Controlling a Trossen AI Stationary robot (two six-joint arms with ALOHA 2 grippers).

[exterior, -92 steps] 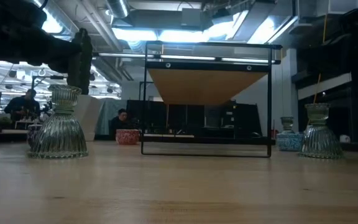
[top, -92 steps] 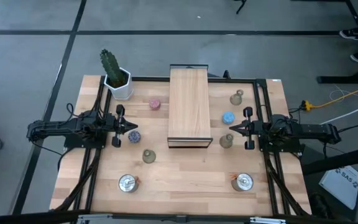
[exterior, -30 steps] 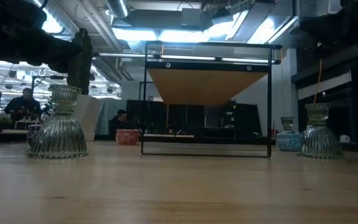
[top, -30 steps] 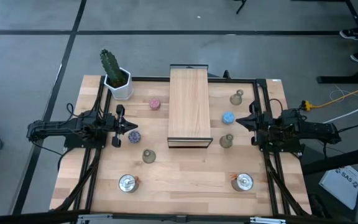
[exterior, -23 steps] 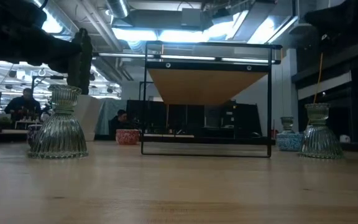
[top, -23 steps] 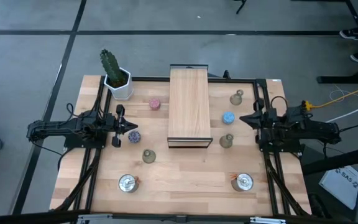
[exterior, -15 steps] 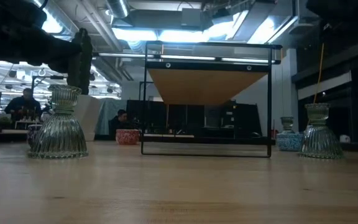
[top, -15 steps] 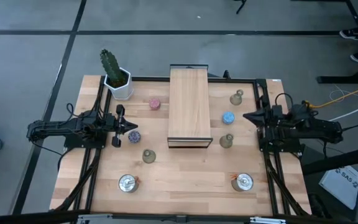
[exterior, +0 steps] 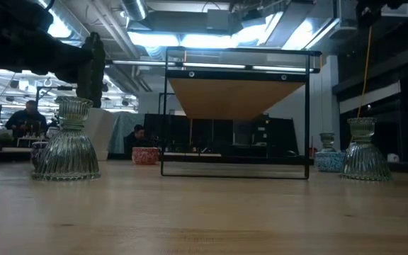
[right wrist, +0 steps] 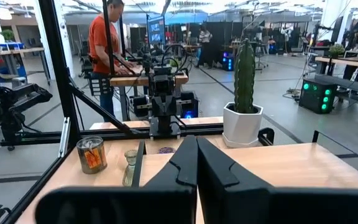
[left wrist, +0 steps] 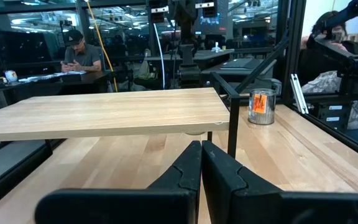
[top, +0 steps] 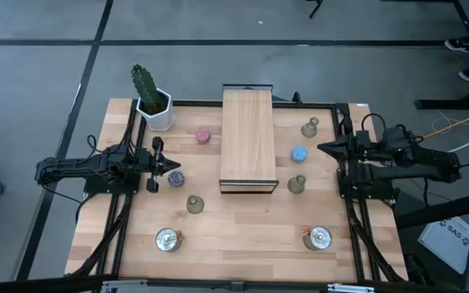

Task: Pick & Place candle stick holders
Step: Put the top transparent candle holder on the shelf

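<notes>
Both grippers are pressed fully together and nothing is held: the left gripper (top: 175,166) is kept beside the purple holder (top: 174,177), the right gripper (top: 322,147) near the blue holder (top: 299,153). Six candle stick holders are spread around the wooden board (top: 248,138).
</notes>
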